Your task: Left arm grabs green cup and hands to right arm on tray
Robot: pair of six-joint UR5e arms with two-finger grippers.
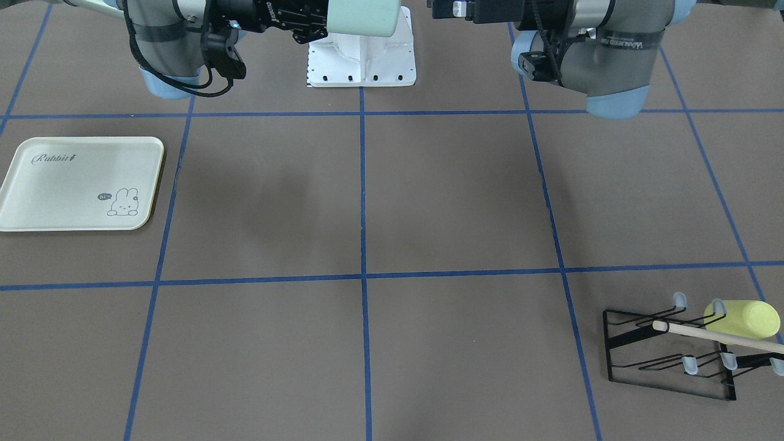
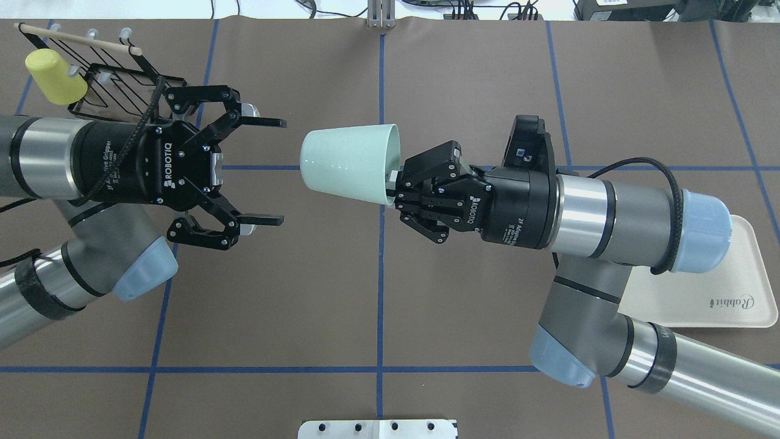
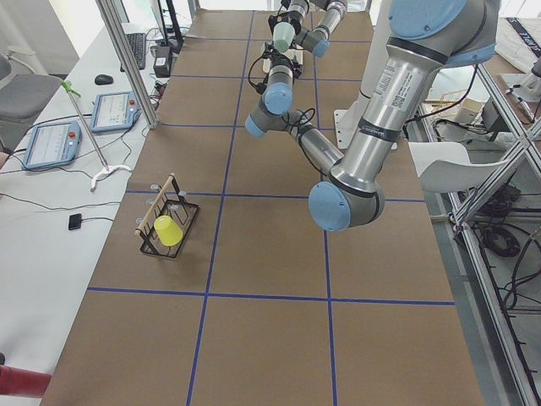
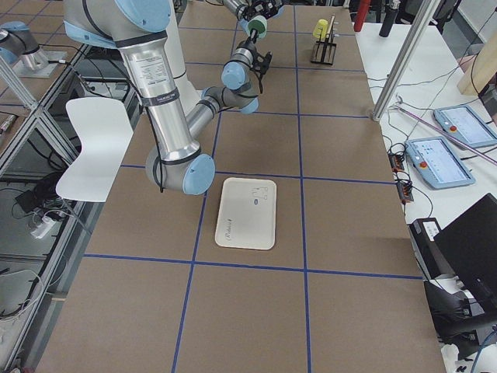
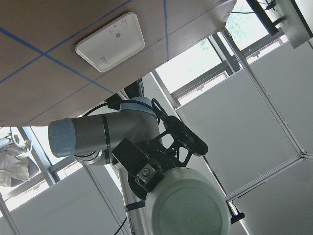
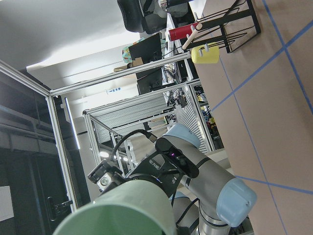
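**Green cup in the right claw, left claw spread wide beside it**

The left claw [image 2: 281,171] stands with its two fingers far apart and nothing between them, the tips pointing toward 3 o'clock in the overhead view. Just past those tips, at 3 o'clock and not touching them, lies the green cup [image 2: 350,161]. It is on its side in the air, clear of the counter [image 2: 487,91], with its closed base facing the left claw and its open mouth facing away. From the left wrist view the round base fills the lower frame, with the other arm's wrist behind it.

The right claw [image 2: 393,182] is clamped on the cup's rim, at the lower part of the mouth edge, about 4 o'clock of the cup's middle. The cup hangs from that grip alone.

The tray [image 2: 746,286] lies flat on the counter at 4 o'clock of the right claw, well apart from it and partly covered by the right arm [image 2: 609,210]. Nothing rests on the part of it that shows.

At 10 o'clock of the left claw, near the counter's far corner, stands a black wire rack [image 2: 116,79]. A yellow-green cup [image 2: 53,76] hangs on one of its pegs and a wooden rod [image 2: 79,38] lies across its top.
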